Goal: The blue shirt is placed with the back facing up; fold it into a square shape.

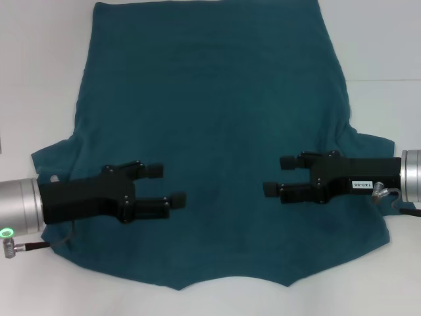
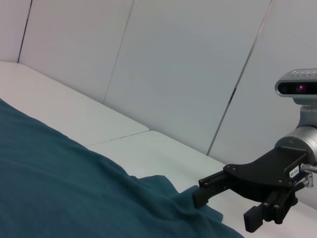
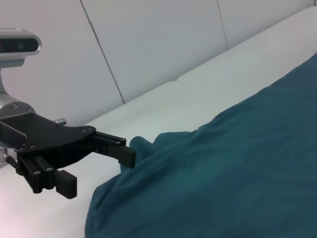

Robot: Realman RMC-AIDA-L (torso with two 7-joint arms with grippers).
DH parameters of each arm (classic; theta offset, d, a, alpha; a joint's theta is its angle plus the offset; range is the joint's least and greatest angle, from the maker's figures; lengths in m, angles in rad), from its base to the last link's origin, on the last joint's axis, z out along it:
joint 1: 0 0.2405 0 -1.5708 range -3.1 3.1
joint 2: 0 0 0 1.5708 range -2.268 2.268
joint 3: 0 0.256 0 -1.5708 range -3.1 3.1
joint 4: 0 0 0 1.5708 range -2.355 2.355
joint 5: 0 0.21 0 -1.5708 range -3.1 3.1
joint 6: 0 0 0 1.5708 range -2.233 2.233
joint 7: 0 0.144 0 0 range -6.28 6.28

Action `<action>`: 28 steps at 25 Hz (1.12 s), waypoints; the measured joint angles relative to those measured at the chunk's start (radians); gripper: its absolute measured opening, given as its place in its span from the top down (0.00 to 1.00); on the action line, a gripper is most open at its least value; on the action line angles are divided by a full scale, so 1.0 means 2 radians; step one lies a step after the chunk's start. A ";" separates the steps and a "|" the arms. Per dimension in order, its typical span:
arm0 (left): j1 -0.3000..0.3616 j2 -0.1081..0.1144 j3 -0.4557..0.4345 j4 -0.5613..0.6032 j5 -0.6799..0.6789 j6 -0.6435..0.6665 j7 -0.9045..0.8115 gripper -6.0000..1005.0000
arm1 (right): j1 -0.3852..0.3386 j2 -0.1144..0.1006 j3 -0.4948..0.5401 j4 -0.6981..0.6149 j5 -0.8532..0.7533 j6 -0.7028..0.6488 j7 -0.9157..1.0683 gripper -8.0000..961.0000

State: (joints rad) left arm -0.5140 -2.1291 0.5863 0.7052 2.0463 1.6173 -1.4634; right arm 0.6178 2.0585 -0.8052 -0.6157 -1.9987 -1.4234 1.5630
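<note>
The blue shirt (image 1: 210, 131) lies spread flat on the white table, plain side up, hem at the far side and neckline toward me. Its sleeves stick out at left (image 1: 49, 161) and right (image 1: 378, 141). My left gripper (image 1: 166, 185) hovers open over the shirt's near left part, fingers pointing inward. Opposite it, my right gripper (image 1: 279, 175) is also open above the near right part. Neither holds cloth. The left wrist view shows the shirt (image 2: 59, 183) and the right gripper (image 2: 226, 208); the right wrist view shows the shirt (image 3: 237, 173) and the left gripper (image 3: 96, 171).
The white table (image 1: 39, 66) shows bare on both sides of the shirt and along the near edge. A white panelled wall (image 2: 173, 64) stands behind the table. A wrist camera (image 2: 297, 88) is seen on the right arm.
</note>
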 joint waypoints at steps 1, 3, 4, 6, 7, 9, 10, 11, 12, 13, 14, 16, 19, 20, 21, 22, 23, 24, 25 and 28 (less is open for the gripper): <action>0.000 0.000 0.000 0.000 0.000 0.000 0.000 0.07 | 0.000 0.000 0.000 0.000 0.000 0.000 0.000 0.05; 0.000 0.000 -0.001 0.000 -0.001 -0.001 0.000 0.08 | 0.000 0.000 0.000 0.001 0.000 0.000 0.000 0.05; 0.000 0.000 -0.001 0.000 -0.001 -0.001 0.000 0.08 | 0.000 0.000 0.001 0.001 0.001 0.000 0.000 0.05; 0.000 0.000 -0.002 0.000 -0.002 -0.002 -0.001 0.08 | 0.000 0.000 0.001 0.002 0.002 0.000 -0.001 0.05; 0.000 0.000 -0.002 0.000 -0.002 -0.002 -0.001 0.09 | 0.000 0.000 0.001 0.002 0.003 0.000 -0.002 0.05; 0.000 0.000 -0.002 0.000 -0.002 -0.005 -0.001 0.09 | 0.000 0.000 0.001 0.002 0.004 0.000 -0.002 0.05; 0.000 0.000 -0.002 0.000 -0.002 -0.005 -0.001 0.09 | 0.000 0.000 0.001 0.002 0.004 0.000 -0.002 0.05; 0.000 0.000 -0.002 0.000 -0.002 -0.007 -0.001 0.10 | 0.000 0.000 0.001 0.002 0.004 0.000 -0.002 0.05; 0.000 0.000 -0.002 0.000 -0.002 -0.009 -0.001 0.10 | 0.000 0.001 0.001 0.002 0.004 0.001 -0.002 0.05; 0.000 0.000 -0.002 -0.001 -0.003 -0.014 -0.003 0.10 | 0.000 0.001 0.001 0.002 0.004 0.001 -0.002 0.05; 0.001 -0.001 -0.003 -0.001 -0.004 -0.020 -0.005 0.10 | 0.000 0.001 0.001 0.002 0.005 0.002 -0.002 0.05; 0.001 -0.002 -0.005 -0.002 -0.006 -0.037 -0.011 0.11 | 0.000 0.002 0.001 0.002 0.006 0.003 -0.002 0.05; 0.002 -0.004 -0.015 -0.004 -0.012 -0.067 -0.027 0.12 | 0.000 0.003 0.001 0.002 0.011 0.003 -0.002 0.05; 0.002 -0.004 -0.020 -0.005 -0.014 -0.075 -0.032 0.12 | 0.000 0.004 0.001 0.002 0.013 0.003 -0.002 0.05; 0.002 -0.005 -0.026 -0.005 -0.015 -0.080 -0.036 0.12 | 0.000 0.004 0.001 0.002 0.015 0.003 -0.002 0.05; 0.002 -0.006 -0.035 -0.005 -0.016 -0.087 -0.042 0.12 | 0.000 0.005 0.001 0.002 0.016 0.003 -0.002 0.05; 0.002 -0.007 -0.047 -0.005 -0.017 -0.093 -0.047 0.13 | 0.000 0.005 0.001 0.002 0.017 0.003 -0.002 0.05; 0.002 -0.009 -0.060 -0.005 -0.018 -0.102 -0.054 0.13 | 0.000 0.006 0.001 0.002 0.018 0.003 -0.002 0.05; 0.003 -0.011 -0.078 -0.005 -0.018 -0.118 -0.063 0.13 | 0.000 0.006 0.001 0.002 0.019 0.003 -0.001 0.05; 0.006 -0.015 -0.096 -0.005 -0.018 -0.147 -0.076 0.14 | -0.001 0.009 0.001 0.003 0.021 0.003 -0.001 0.05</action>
State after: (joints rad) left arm -0.5016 -2.1584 0.3939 0.6949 2.0095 1.3233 -1.6145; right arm 0.6168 2.0757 -0.8038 -0.6106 -1.9559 -1.4164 1.5606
